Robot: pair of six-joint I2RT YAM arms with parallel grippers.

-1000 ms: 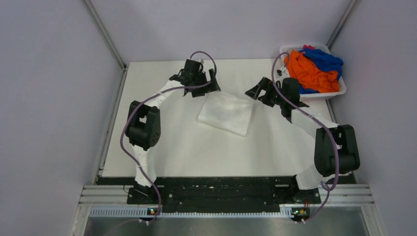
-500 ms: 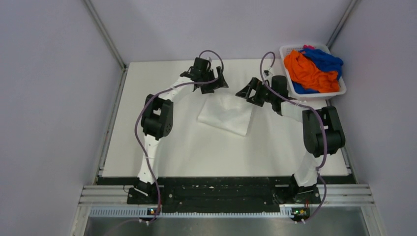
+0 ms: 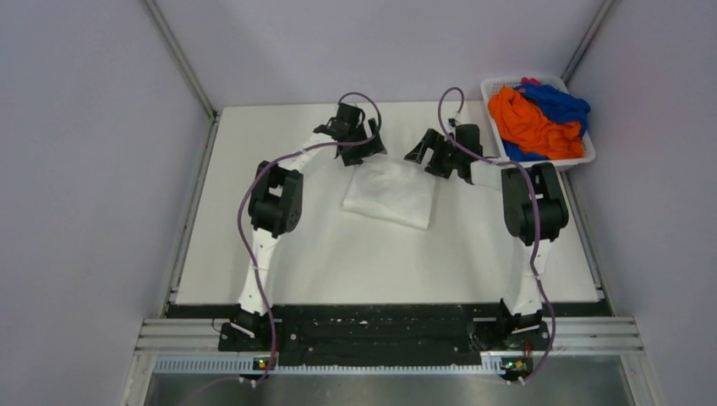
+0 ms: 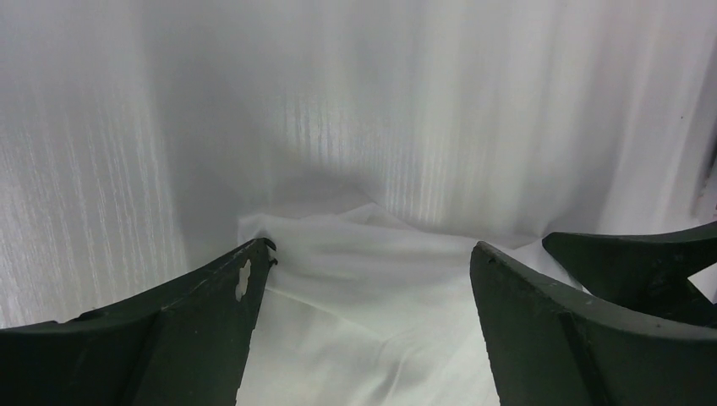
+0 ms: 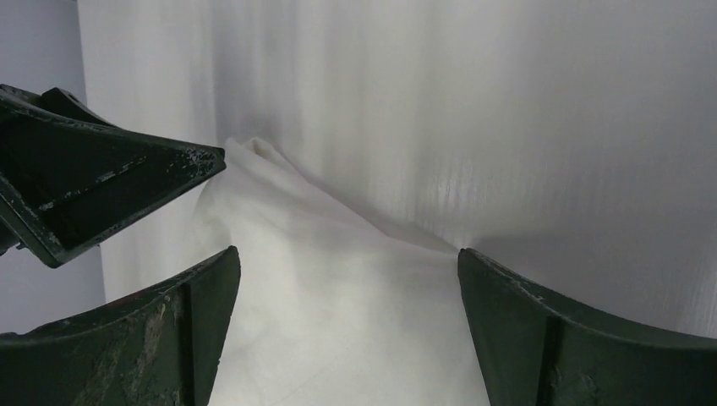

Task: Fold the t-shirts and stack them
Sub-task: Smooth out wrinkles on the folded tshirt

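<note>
A white t-shirt [image 3: 389, 194] lies folded into a rectangle on the table's middle back; no print shows. My left gripper [image 3: 370, 150] is open just above its far left corner, the cloth [image 4: 372, 296] between the spread fingers. My right gripper [image 3: 420, 156] is open at its far right corner, the cloth [image 5: 338, 304] below its fingers; the left gripper's fingers [image 5: 110, 182] show at the left of the right wrist view. Orange [image 3: 528, 123], blue [image 3: 560, 103] and pink-red [image 3: 531, 82] t-shirts lie heaped in the basket.
The white plastic basket [image 3: 586, 157] stands at the table's back right corner. Grey walls close in the left, back and right. The white table [image 3: 338, 262] runs from the shirt to the arm bases.
Both arms have come down toward the table, and the two grippers have come closer together over the shirt's far edge. The shirt has stayed in place.
</note>
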